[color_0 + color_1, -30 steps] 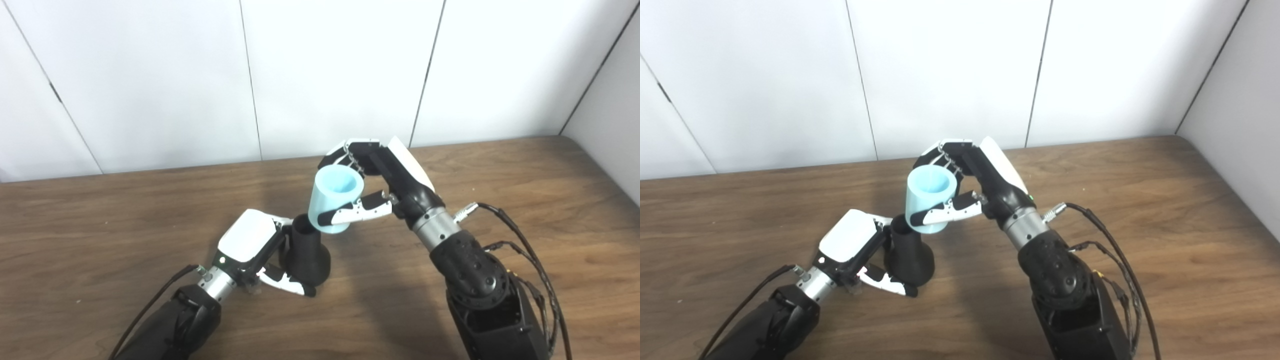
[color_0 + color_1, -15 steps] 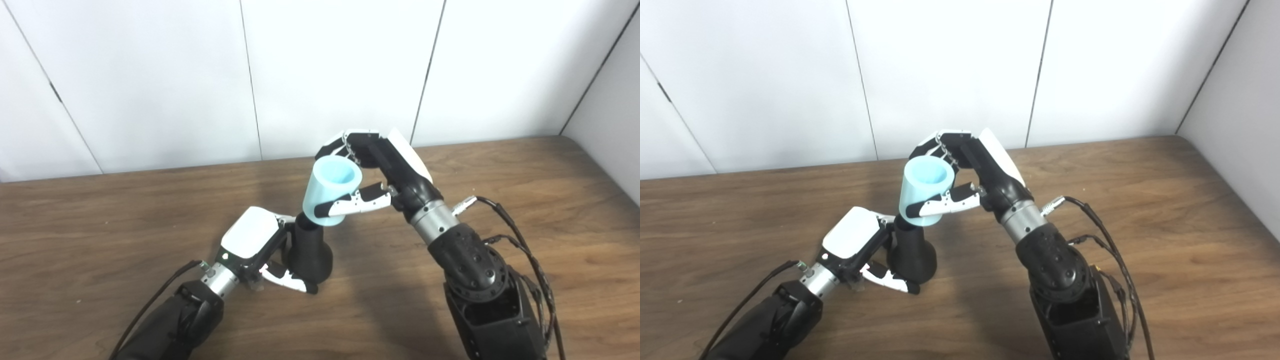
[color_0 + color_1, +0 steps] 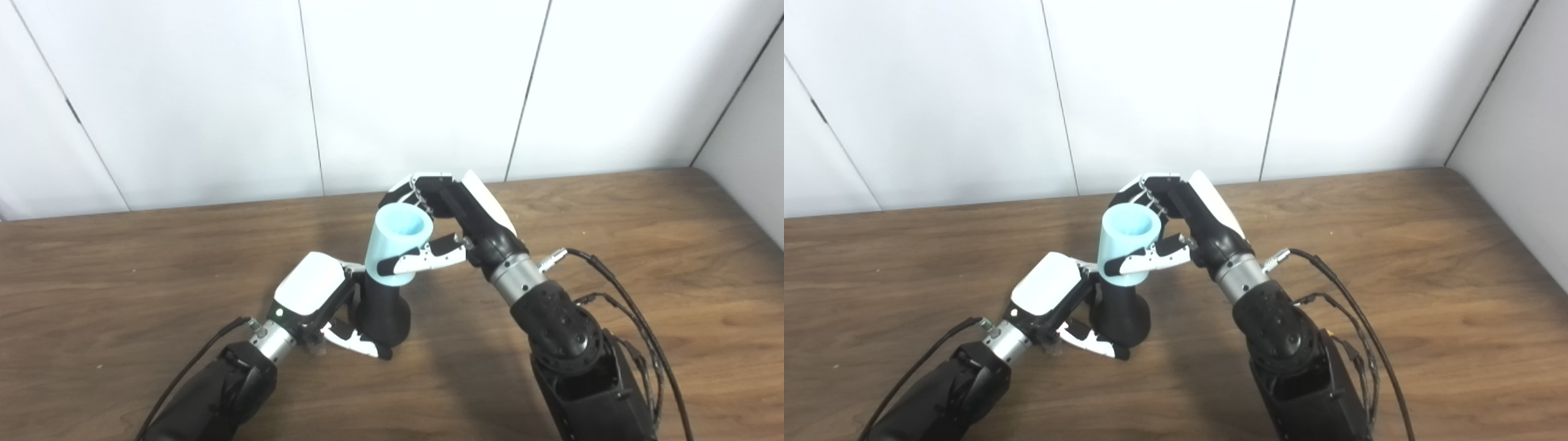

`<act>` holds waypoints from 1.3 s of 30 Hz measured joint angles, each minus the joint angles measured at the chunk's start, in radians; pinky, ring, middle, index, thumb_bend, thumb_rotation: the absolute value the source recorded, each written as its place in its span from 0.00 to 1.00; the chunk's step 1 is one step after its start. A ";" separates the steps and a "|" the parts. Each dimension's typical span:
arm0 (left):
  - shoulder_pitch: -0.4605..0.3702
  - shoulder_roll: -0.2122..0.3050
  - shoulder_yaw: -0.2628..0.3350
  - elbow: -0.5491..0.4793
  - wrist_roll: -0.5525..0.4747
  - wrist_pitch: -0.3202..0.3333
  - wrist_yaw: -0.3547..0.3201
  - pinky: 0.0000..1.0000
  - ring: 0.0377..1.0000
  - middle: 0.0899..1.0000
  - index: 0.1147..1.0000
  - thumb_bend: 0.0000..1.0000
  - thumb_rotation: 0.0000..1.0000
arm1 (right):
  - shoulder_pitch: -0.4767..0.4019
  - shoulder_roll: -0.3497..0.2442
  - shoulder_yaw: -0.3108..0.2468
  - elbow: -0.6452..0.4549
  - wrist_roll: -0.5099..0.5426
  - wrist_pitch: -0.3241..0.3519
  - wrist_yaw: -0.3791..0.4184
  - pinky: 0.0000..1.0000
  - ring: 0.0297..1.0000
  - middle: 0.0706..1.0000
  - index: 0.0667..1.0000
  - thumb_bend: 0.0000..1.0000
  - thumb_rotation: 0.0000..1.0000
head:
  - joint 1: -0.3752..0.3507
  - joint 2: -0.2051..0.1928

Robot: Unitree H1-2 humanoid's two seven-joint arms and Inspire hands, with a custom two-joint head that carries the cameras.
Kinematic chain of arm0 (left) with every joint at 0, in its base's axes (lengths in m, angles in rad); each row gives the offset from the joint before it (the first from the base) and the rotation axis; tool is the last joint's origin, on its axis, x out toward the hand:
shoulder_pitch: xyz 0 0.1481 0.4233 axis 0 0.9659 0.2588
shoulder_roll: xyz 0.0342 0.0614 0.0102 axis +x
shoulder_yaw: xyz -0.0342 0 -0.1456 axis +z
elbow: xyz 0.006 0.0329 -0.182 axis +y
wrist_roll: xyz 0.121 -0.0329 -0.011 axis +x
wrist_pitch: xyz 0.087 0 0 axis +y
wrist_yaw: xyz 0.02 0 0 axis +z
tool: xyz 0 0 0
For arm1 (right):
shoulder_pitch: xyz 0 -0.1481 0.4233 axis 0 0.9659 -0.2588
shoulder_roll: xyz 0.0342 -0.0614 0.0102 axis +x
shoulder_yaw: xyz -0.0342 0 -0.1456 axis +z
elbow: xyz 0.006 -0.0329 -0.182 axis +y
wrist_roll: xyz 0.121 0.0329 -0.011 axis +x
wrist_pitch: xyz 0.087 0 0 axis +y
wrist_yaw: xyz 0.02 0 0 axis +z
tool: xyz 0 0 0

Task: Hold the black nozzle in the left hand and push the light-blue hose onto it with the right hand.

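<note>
While left hand (image 3: 318,300) grips one nozzle (image 3: 383,312) — right hand (image 3: 453,214) clasps one hose (image 3: 395,245)

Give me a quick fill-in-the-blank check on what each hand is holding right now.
1. The left hand grips the ____ nozzle.
2. The right hand holds the light-blue ____.
3. The nozzle stands on the wooden ____.
4. The hose's open upper end is tilted toward the ____ hand.

Missing words: black; hose; table; right

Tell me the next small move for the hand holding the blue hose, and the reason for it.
Probably press the light-blue hose a little further down along the black nozzle. The right hand has its lower end over the nozzle's narrow top, most of the nozzle remains bare, and the left hand braces its base.
</note>
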State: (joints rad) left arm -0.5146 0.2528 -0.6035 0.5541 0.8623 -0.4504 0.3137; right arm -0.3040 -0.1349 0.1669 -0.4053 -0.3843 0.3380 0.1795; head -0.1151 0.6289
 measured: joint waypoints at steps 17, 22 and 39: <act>0.003 0.003 0.000 -0.009 -0.006 0.007 -0.006 0.30 0.38 0.41 0.47 0.50 0.00 | 0.008 0.007 0.008 0.045 -0.015 -0.072 -0.029 0.25 0.36 0.41 0.51 0.51 0.00 | 0.003 0.008; 0.004 0.004 0.000 -0.011 -0.006 0.007 -0.006 0.30 0.37 0.41 0.47 0.50 0.00 | 0.006 0.007 0.019 0.069 -0.021 -0.117 -0.032 0.26 0.37 0.42 0.50 0.51 0.00 | 0.008 0.012; 0.008 0.007 0.000 -0.022 -0.009 0.014 -0.009 0.32 0.38 0.42 0.46 0.50 0.00 | -0.003 0.011 0.054 0.136 -0.081 -0.213 -0.065 0.28 0.37 0.42 0.49 0.52 0.00 | 0.002 0.012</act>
State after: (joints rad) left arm -0.5063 0.2602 -0.6037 0.5320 0.8533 -0.4367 0.3043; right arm -0.3070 -0.1239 0.2206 -0.2695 -0.4655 0.1248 0.1142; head -0.1135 0.6412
